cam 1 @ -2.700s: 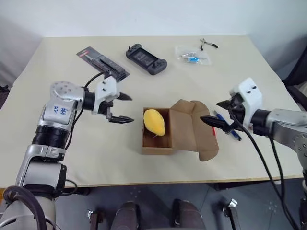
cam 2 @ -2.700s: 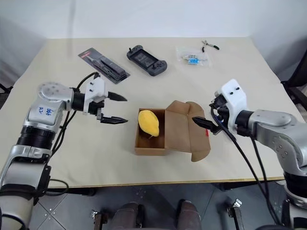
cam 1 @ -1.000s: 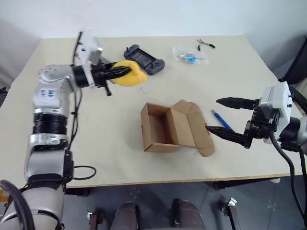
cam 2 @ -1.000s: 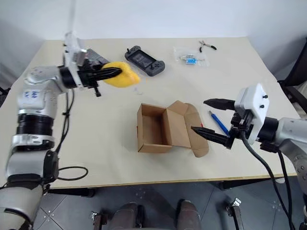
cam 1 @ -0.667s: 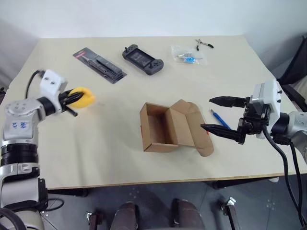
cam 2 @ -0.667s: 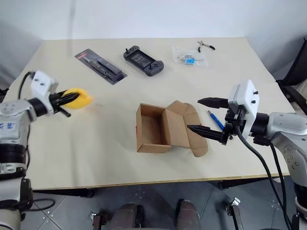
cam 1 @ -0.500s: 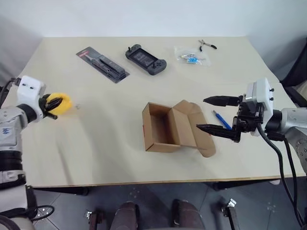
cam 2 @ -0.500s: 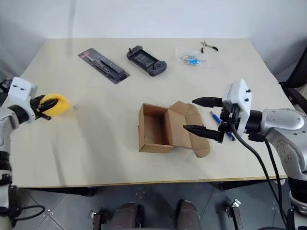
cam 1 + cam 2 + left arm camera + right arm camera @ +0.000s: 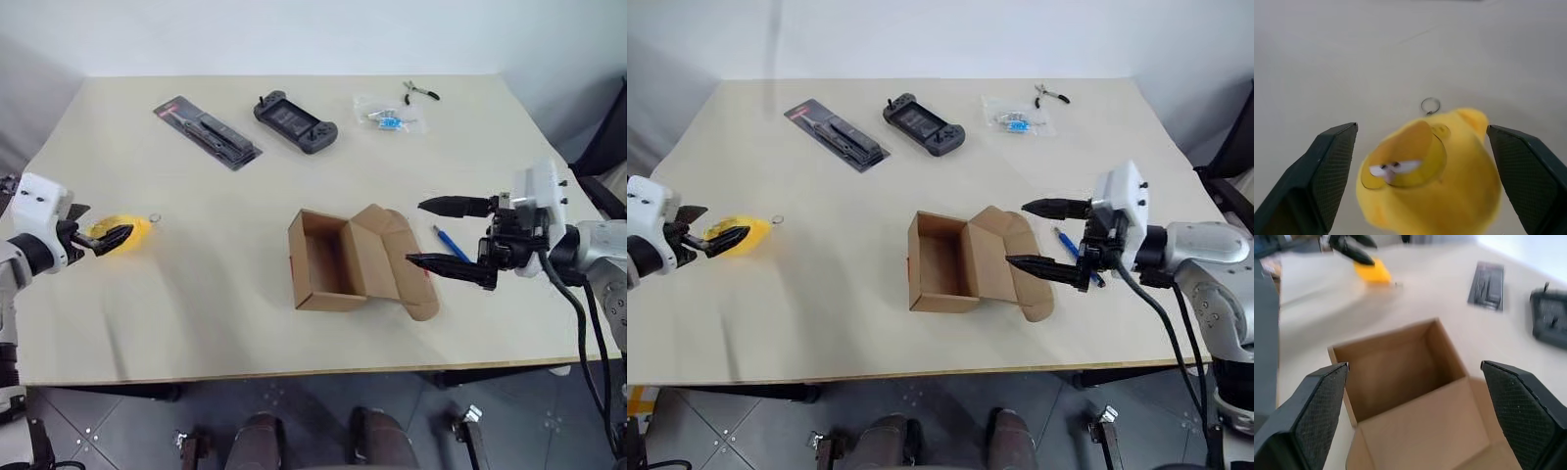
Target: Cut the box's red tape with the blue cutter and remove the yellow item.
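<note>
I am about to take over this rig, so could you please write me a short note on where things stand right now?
Left gripper: open, straddling the small rounded yellow plush item, which lies on the beige table near its left edge.
Right gripper: open and empty, hovering beside the flaps of the small brown cardboard box.
The box stands open and empty mid-table; a bit of red tape shows on its flap. The slim blue cutter lies on the table right of the box.
Done: box opened, yellow item taken out and set down.
Left: only drawing the arms back.
</note>
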